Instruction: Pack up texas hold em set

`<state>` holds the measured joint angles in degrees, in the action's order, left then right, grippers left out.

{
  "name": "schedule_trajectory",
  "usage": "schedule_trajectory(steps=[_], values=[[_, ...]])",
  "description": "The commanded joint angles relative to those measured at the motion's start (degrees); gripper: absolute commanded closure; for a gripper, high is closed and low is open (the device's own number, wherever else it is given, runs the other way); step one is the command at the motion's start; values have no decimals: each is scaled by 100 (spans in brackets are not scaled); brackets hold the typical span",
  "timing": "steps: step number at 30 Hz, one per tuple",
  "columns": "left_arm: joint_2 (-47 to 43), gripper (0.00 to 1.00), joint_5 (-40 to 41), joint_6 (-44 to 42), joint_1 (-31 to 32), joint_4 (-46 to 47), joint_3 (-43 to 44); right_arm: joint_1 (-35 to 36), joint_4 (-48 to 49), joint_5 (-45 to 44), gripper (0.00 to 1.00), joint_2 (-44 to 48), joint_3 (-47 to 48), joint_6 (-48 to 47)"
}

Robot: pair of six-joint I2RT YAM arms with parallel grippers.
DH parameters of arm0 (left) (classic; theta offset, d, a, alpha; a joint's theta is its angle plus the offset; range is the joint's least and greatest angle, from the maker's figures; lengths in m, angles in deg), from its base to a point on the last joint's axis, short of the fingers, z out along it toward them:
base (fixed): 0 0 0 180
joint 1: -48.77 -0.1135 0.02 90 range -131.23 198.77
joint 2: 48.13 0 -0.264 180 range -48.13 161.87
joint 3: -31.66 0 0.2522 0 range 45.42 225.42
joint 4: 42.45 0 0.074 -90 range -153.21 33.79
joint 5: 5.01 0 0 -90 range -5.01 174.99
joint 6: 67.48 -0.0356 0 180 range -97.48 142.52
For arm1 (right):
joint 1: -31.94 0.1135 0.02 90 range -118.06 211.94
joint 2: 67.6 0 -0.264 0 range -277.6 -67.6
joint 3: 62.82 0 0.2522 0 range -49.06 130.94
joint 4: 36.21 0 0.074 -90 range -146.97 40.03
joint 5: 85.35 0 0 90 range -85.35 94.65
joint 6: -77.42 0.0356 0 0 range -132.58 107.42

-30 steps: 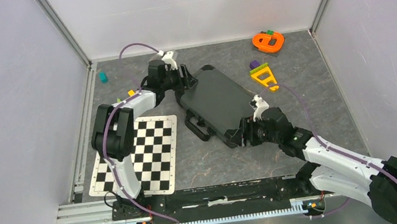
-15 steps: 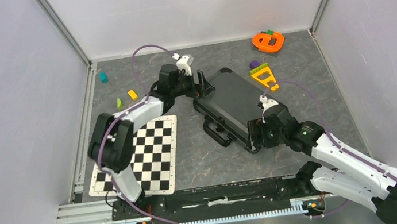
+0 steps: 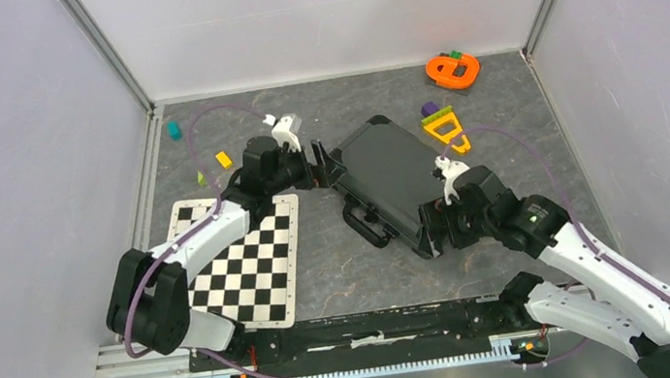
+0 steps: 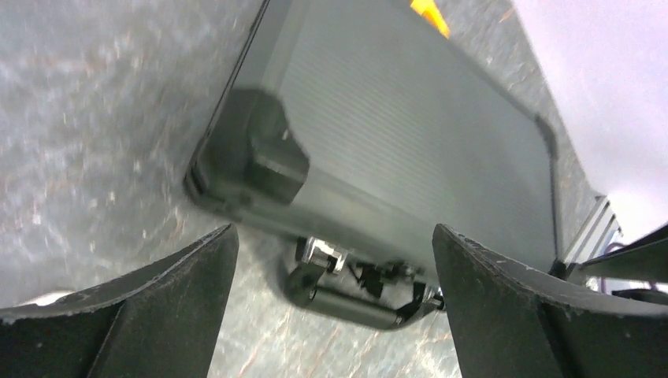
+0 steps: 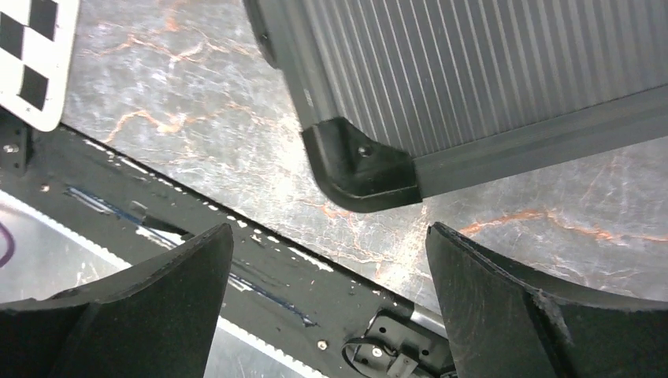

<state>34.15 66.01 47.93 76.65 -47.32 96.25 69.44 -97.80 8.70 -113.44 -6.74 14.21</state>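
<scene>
At the far left of the desk (image 3: 343,276) sit a small teal block (image 3: 174,130), a yellow block (image 3: 223,159) and a green piece (image 3: 201,178), and nearer the arms lies a black-and-white checkered mat (image 3: 238,260), with the left arm reaching across its far corner. The left end effector (image 3: 322,165) is at the far-left corner of the closed black briefcase (image 3: 388,172), its two fingers apart and clamped on nothing. In the left wrist view the left end effector (image 4: 332,236) has that corner of the case just ahead of the gap between its fingers (image 4: 157,315), without either one touching it, and the handle (image 4: 354,299) lies lower in the same gap. The briefcase lies flat in the middle of the desk, turned at a slant, its ribbed lid up and its handle (image 3: 362,224) on the side facing the mat. The right end effector (image 3: 432,231) is at the case's near corner, opposite the left one, so the case lies between the two. In the right wrist view the right end effector (image 5: 329,228) is also spread wide, and the rounded corner of the case (image 5: 362,165) lies just beyond the fingertips (image 5: 504,315), apart from them, above bare desk. Right of the case, just beside its far edge, lies a yellow and purple toy (image 3: 445,126), and an orange toy (image 3: 452,70) sits in the far right corner.
</scene>
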Motion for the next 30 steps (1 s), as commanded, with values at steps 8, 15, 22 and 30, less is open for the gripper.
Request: schedule_trajectory(steps=[8, 15, 22, 30], values=[[-1148, 16, -116, 1026, 441, 1113, -1758, 8, 1236, -732, 57, -923, 1141, -884], [-886, 34, -137, 1436, 733, 1732, -2387, 12, 2420, -980, 100, -2478, 789, -935], [-345, 28, 100, 1719, 789, 2051, -2569, 17, 2692, -503, 100, -2927, 180, -959], [77, 23, 315, 1670, 614, 2395, -2556, 331, 2403, -933, 11, -2202, 302, -1708]])
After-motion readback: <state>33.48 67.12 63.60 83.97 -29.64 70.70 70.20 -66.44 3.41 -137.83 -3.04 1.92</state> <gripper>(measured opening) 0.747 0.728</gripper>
